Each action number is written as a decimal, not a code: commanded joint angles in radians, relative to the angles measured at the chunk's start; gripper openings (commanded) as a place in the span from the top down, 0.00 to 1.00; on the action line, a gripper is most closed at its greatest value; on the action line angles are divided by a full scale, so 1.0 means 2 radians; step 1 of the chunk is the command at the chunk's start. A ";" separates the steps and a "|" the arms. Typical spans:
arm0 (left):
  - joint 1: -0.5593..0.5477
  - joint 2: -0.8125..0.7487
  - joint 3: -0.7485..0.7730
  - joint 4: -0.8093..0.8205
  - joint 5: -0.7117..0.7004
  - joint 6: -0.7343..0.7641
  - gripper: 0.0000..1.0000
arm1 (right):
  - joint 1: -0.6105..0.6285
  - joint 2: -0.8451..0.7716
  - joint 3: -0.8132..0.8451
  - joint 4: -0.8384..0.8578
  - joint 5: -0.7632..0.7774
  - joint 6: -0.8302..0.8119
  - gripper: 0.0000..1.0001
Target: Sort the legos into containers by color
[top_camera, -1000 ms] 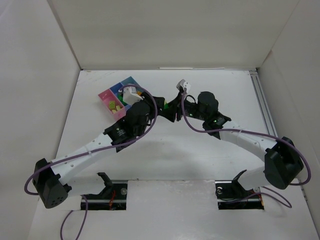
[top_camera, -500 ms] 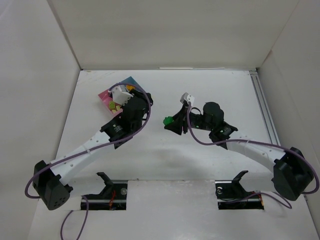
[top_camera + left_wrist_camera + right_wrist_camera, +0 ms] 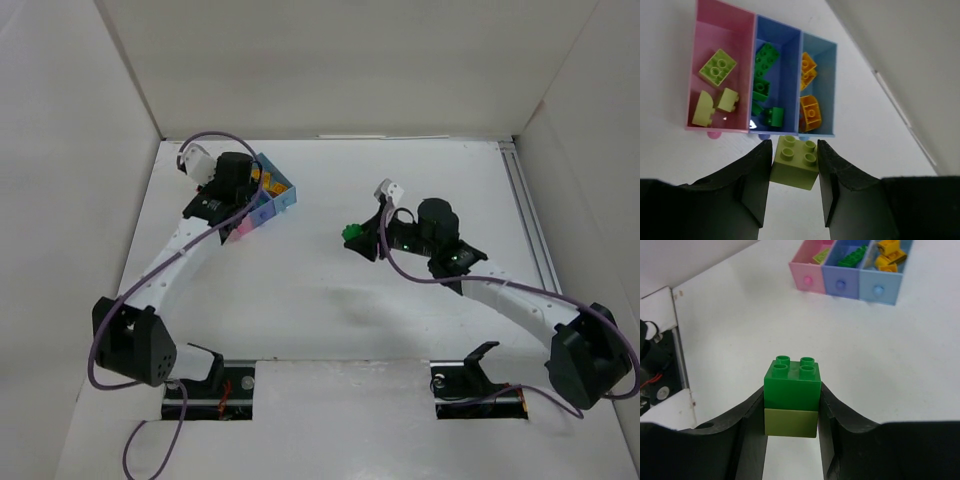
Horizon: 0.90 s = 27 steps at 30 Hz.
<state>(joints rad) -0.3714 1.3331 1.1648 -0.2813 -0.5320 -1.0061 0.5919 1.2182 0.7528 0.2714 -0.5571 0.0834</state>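
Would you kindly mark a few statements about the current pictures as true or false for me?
1. The left gripper holds a lime green brick. True.
2. The right gripper is empty. False: it is shut on a two-brick stack, dark green over lime.
3. The orange bricks lie in the pink bin. False: they lie in the light blue bin; the pink bin holds lime and pale pieces.
4. The dark green bricks sit in the middle blue bin. True.
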 commanded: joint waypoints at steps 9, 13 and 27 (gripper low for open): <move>0.089 0.097 0.063 -0.059 0.076 0.052 0.81 | -0.077 0.015 0.045 -0.038 -0.012 -0.023 1.00; 0.097 0.119 0.083 -0.059 0.080 0.064 0.84 | -0.096 0.020 0.050 -0.048 -0.024 -0.034 1.00; 0.097 0.130 0.103 -0.059 0.076 0.074 0.84 | -0.117 0.044 0.065 -0.064 -0.040 -0.048 1.00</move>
<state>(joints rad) -0.1772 1.6077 1.3315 -0.3935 -0.3668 -0.8791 0.3660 1.3029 0.8379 0.1268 -0.6106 0.0071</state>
